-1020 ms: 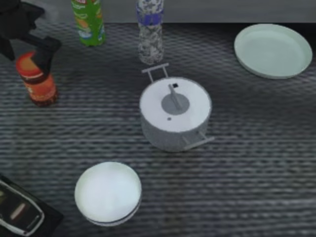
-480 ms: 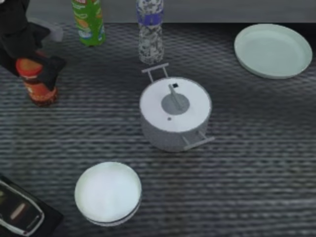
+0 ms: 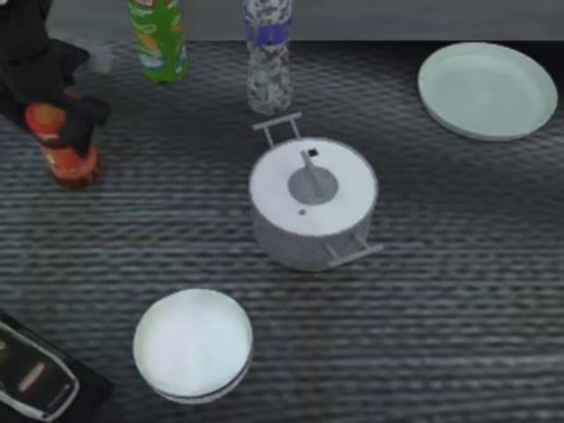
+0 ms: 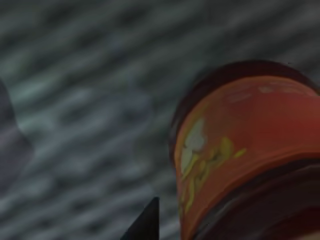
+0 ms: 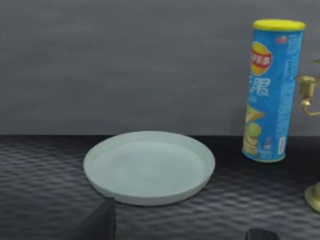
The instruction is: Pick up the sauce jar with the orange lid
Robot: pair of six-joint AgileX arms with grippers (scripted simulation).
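Note:
The sauce jar stands at the table's far left, with its orange lid, orange-red label and dark contents. My left gripper is down over its top, open, with a dark finger on the jar's right side and the arm covering part of the lid. In the left wrist view the jar fills the lower right of the frame, very close, and one fingertip shows with a thin gap between it and the label; the other finger is hidden. My right gripper is open, parked out of the top view.
A green can and a clear bottle with a blue band stand at the back. A white lidded pot sits mid-table, a white bowl in front, a pale plate back right. A blue can stands beyond it.
My left gripper has come down and to the left over the jar, so its fingers now straddle the lid. The jar stands about where it did.

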